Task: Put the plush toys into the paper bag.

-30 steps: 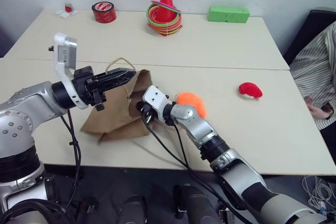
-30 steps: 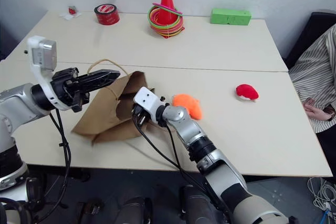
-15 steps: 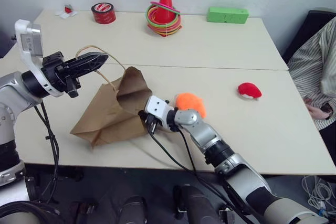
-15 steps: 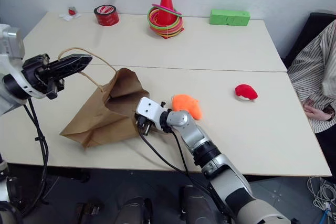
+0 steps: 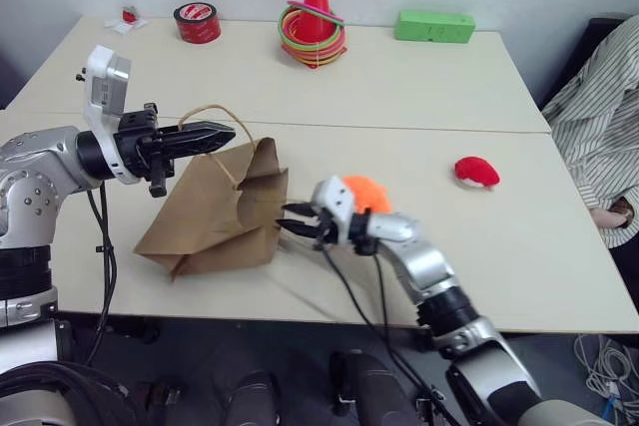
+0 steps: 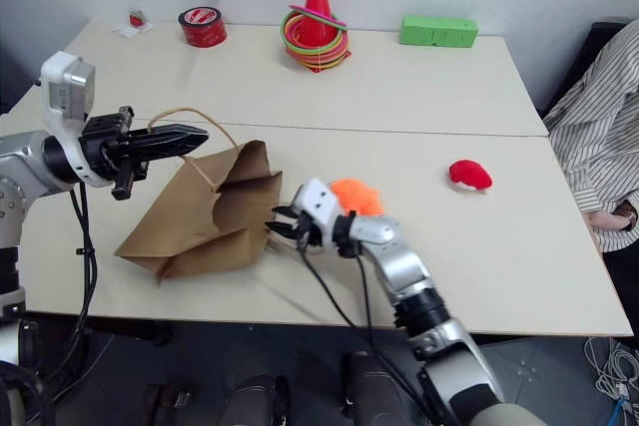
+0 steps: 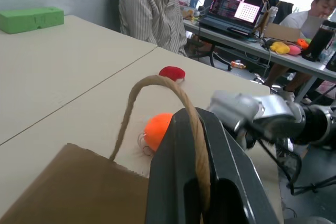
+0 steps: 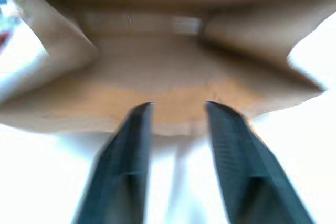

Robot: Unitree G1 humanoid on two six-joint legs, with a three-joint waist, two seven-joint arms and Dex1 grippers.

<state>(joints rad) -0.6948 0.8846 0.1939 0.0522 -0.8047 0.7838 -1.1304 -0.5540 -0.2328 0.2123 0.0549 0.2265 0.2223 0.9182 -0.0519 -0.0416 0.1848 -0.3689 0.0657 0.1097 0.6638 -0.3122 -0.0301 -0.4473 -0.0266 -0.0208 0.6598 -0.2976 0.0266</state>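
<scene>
Beige table (image 5: pixel 419 87) – one paper bag (image 5: pixel 215 212), handle in clamped left gripper (image 5: pixel 222 133); two plush toys (image 5: pixel 361 192) (image 5: pixel 476 172), right gripper (image 5: pixel 296 224) parted

You're in an office or lab: pale tables (image 5: pixel 419 77), a laptop (image 7: pixel 231 6) on a cluttered desk, people seated nearby.

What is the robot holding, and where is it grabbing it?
The left end effector is shut on the paper bag, pinching its twine handle. The right end effector is open at the bag's mouth and holds nothing.
</scene>
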